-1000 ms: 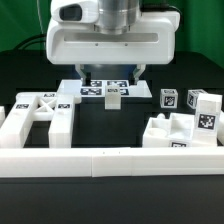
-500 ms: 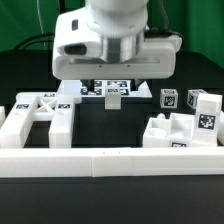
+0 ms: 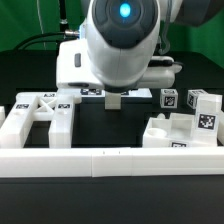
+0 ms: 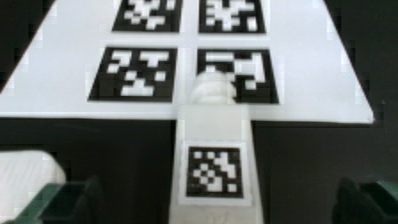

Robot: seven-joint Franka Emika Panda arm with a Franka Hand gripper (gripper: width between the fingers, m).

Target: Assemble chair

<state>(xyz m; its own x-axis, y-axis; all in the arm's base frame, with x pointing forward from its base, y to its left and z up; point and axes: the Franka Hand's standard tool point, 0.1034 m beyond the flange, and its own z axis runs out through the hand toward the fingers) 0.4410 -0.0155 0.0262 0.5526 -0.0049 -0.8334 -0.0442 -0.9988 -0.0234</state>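
On my exterior feed the arm [image 3: 120, 45] is white and pale grey, with a blue light [image 3: 125, 11] glowing at twelve o'clock. The table [image 3: 110, 128] is black. The chair pieces are white with black-and-white square tags: a cross-braced frame [image 3: 35, 115] at nine o'clock, a blocky cluster [image 3: 178, 135] at four o'clock, and a cube [image 3: 168, 98] and a taller block [image 3: 206, 108] at three o'clock. The border rail [image 3: 110, 163] at six o'clock is white.

On my wrist feed the marker board [image 4: 63, 105] is white with four black-and-white tags. The white bar [image 4: 217, 125] bears one such tag [image 4: 215, 170]. The gripper fingers [image 4: 50, 203] look dark.

Bright even light; wrist view soft, perhaps motion-blurred.
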